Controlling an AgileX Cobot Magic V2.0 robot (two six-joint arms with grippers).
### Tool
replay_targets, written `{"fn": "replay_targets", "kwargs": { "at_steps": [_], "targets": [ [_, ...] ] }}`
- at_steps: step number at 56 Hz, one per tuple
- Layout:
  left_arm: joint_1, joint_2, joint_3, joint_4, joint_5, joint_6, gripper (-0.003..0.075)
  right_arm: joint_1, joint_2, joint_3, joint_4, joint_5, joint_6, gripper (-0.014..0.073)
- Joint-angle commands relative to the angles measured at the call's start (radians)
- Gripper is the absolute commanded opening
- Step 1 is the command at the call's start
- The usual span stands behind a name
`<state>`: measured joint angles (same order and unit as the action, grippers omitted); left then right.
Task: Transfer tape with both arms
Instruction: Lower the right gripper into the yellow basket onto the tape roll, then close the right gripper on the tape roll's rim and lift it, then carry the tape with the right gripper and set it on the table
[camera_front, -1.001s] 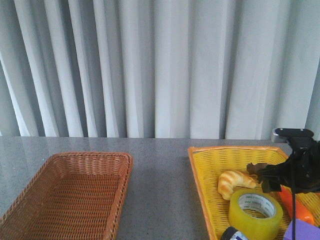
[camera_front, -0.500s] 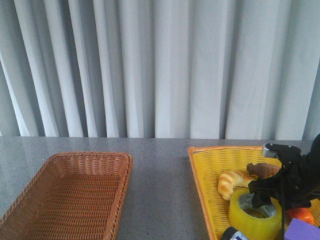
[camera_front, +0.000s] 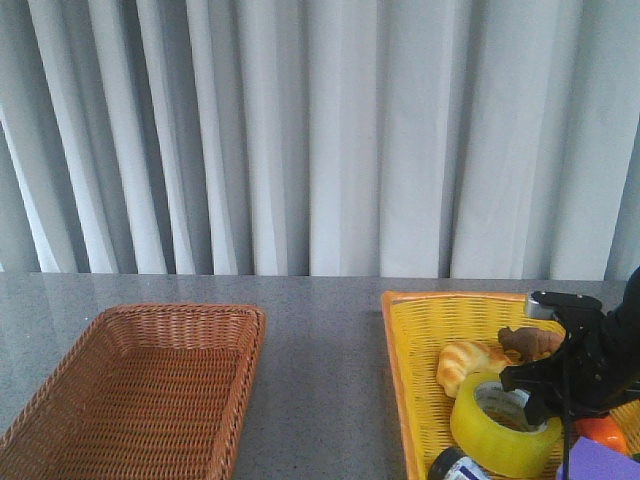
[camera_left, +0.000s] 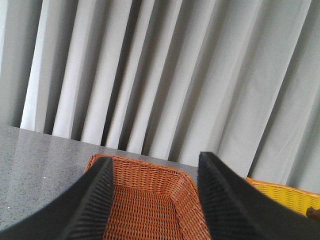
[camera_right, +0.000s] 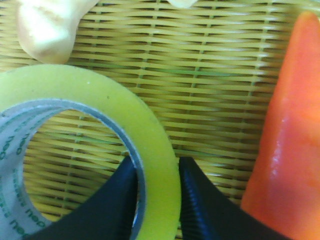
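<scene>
The tape (camera_front: 505, 425) is a wide yellow-green roll with a white printed core. It sits in the yellow basket (camera_front: 415, 345) at the right, tilted a little. My right gripper (camera_front: 540, 408) is shut on the roll's wall, one finger inside the core and one outside; the right wrist view shows the tape (camera_right: 95, 100) pinched between the fingers of the right gripper (camera_right: 157, 200). My left gripper (camera_left: 155, 200) is open and empty in front of the brown wicker basket (camera_left: 150, 200); it is out of the front view.
The brown wicker basket (camera_front: 140, 390) stands at the left. In the yellow basket lie a toy croissant (camera_front: 468, 362), a brown item (camera_front: 530, 342), an orange carrot-like toy (camera_right: 285, 130), a purple block (camera_front: 600, 465) and a small dark round object (camera_front: 455, 468).
My right gripper has come down from behind the tape onto the roll and closed on its wall. The roll has shifted slightly left and tilted.
</scene>
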<state>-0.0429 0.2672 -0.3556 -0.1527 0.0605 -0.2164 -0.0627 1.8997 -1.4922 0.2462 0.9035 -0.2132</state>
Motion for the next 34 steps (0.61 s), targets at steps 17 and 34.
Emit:
{"fn": "replay_targets", "kwargs": {
  "at_steps": [17, 34],
  "targets": [
    [0.000, 0.017, -0.033, -0.011, -0.038, -0.006, 0.0382, 0.006, -0.120, -0.418, 0.417, 0.060, -0.109, 0.0029],
    [0.000, 0.017, -0.033, -0.011, -0.038, -0.006, 0.0382, 0.292, -0.098, -0.512, 0.715, -0.095, -0.494, 0.0031]
  ]
}}
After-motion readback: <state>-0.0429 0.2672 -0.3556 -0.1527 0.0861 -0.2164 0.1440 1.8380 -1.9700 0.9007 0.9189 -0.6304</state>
